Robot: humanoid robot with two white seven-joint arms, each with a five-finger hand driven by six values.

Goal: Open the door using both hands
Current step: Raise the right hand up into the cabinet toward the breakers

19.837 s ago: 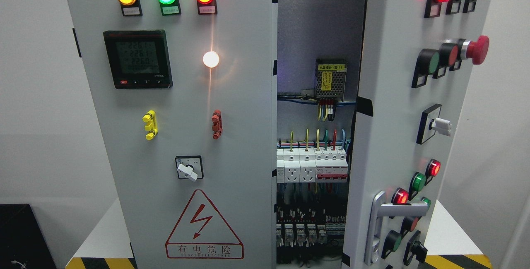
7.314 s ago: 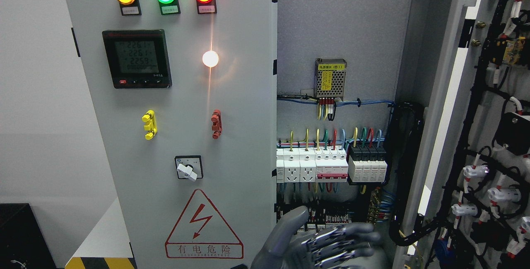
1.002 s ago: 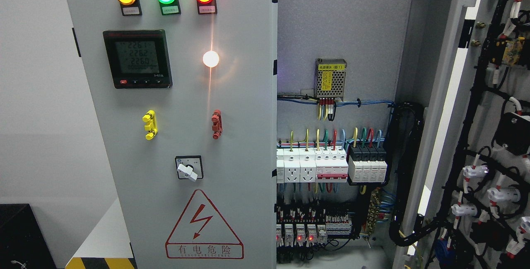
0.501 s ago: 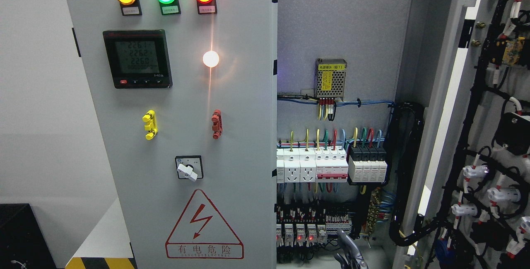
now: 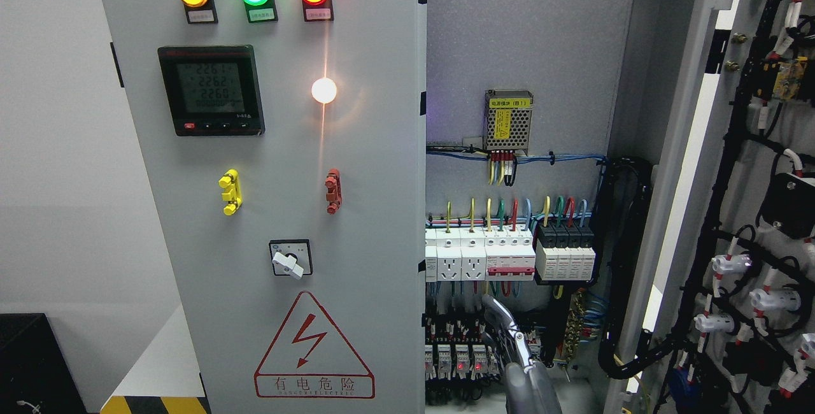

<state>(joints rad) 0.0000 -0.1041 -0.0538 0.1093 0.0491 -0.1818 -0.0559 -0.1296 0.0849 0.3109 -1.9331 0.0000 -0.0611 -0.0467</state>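
Observation:
The grey cabinet's right door (image 5: 691, 146) stands swung wide open, its inner side with black wiring and white connectors (image 5: 732, 264) facing me at the far right. The left door (image 5: 356, 165) is shut, carrying three lit lamps, a digital meter (image 5: 211, 90), a rotary switch (image 5: 290, 258) and a red warning triangle. My right hand (image 5: 512, 344) rises from the bottom edge, right of the middle, in front of the open interior. Its fingers (image 5: 498, 312) point up, extended and edge-on, holding nothing. It is a little right of the left door's free edge (image 5: 421, 210). The left arm is out of view.
Inside the cabinet are a meshed power supply (image 5: 508, 120), white sockets and breakers (image 5: 481, 258), black breakers (image 5: 565, 255), terminal rows (image 5: 458, 353) and a black cable conduit (image 5: 627, 261). A black box (image 5: 25, 363) and a hazard-striped white table edge (image 5: 153, 395) sit at lower left.
Over the last second my right hand has come up from the bottom edge into the open cabinet mouth and risen higher, shifting slightly left. The doors have not moved.

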